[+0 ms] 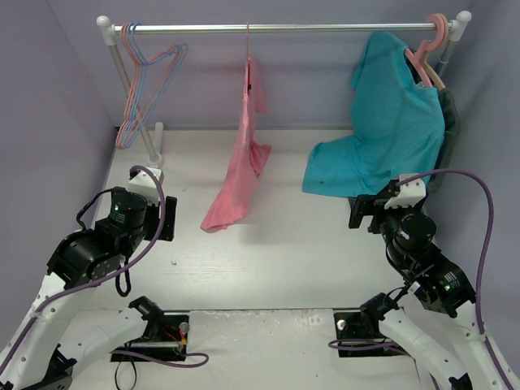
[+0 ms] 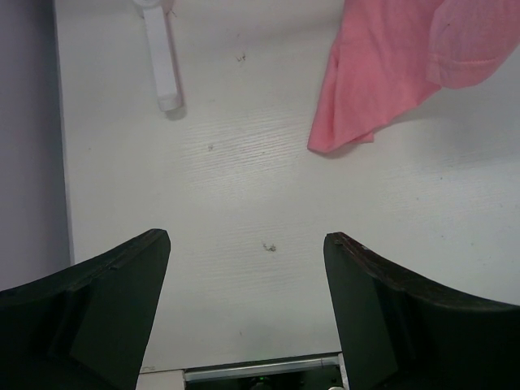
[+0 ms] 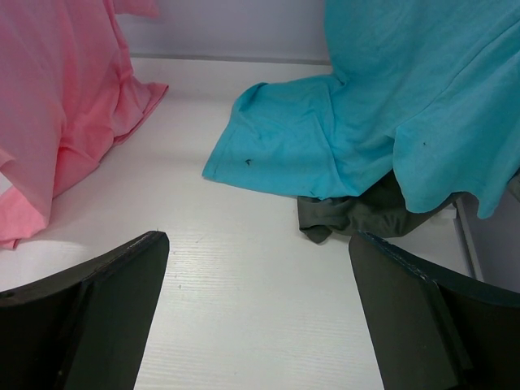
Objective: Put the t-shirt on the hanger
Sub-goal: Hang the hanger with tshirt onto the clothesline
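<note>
1. Pink cloth marks the task's thing: the t-shirt (image 1: 242, 171) is seen hanging edge-on from the middle of the rail (image 1: 325, 27). Its lower hem hangs free above the surface (image 1: 284, 252).
2. Only the thin hook and neck of the hanger (image 1: 248, 45) can be made out above the collar. The rest is hidden by the cloth, so whether both shoulders are seated cannot be told.
3. The left claw (image 2: 246, 244) is held wide open over bare surface with nothing between its fingers. The shirt's hem is seen ahead and to one side in the left wrist view, well apart from it.
4. The right claw (image 3: 258, 244) is likewise spread wide and empty. It is pointed at the gap between the pink shirt and the teal t-shirt (image 1: 390, 130), with neither touched.
5. The teal t-shirt is draped over a thick pink hanger (image 1: 435, 36) at the right end of the rail, with a dark olive cloth (image 3: 357, 215) lying under its edge. A bunch of thin spare hangers (image 1: 142, 81) is hung at the left end.
6. Judged from this arrangement, the hanging is taken to be done or nearly so. Both claws are kept raised and clear of the shirts, probably so that the cloth is not snagged.
</note>
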Robot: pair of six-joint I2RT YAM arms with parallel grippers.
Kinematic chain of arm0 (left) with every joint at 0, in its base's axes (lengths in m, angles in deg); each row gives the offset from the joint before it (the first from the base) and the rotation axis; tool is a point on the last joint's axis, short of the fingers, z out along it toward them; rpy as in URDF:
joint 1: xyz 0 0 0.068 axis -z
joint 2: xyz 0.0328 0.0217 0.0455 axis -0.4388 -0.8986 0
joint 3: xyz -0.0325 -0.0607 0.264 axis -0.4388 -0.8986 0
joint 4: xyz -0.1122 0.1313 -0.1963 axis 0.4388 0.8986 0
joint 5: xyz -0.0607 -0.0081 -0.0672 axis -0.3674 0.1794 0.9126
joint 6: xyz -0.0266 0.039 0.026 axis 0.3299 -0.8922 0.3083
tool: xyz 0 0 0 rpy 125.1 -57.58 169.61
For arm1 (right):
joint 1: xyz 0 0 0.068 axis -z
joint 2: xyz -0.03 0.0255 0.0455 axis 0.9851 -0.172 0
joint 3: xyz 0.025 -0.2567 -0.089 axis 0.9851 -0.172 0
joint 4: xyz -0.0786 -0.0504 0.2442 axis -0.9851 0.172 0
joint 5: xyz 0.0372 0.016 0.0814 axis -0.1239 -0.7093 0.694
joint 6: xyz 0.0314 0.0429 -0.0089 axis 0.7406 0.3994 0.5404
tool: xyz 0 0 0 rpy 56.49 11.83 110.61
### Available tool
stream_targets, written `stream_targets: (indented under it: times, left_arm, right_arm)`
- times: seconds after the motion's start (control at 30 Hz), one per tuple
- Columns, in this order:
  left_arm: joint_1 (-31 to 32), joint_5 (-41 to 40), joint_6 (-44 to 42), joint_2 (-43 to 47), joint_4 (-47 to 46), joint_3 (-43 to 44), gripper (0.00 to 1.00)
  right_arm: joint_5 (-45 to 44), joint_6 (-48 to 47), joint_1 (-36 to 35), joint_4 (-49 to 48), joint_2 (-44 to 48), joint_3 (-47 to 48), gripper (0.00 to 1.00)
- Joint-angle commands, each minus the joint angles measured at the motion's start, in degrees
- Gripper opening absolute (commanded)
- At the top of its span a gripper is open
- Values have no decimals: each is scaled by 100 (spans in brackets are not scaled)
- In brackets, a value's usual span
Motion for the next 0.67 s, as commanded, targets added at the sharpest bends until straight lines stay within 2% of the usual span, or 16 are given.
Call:
stream_targets:
  times: [0.0, 0.63]
  left_arm:
    - [-11, 13, 9, -102, -280, 144, 77]
    - [-11, 48, -88, -269, -377, 56, 77]
  right_arm:
    - [-141, 12, 45, -513, -141, 169, 100]
    - [-88, -58, 45, -680, -202, 152, 100]
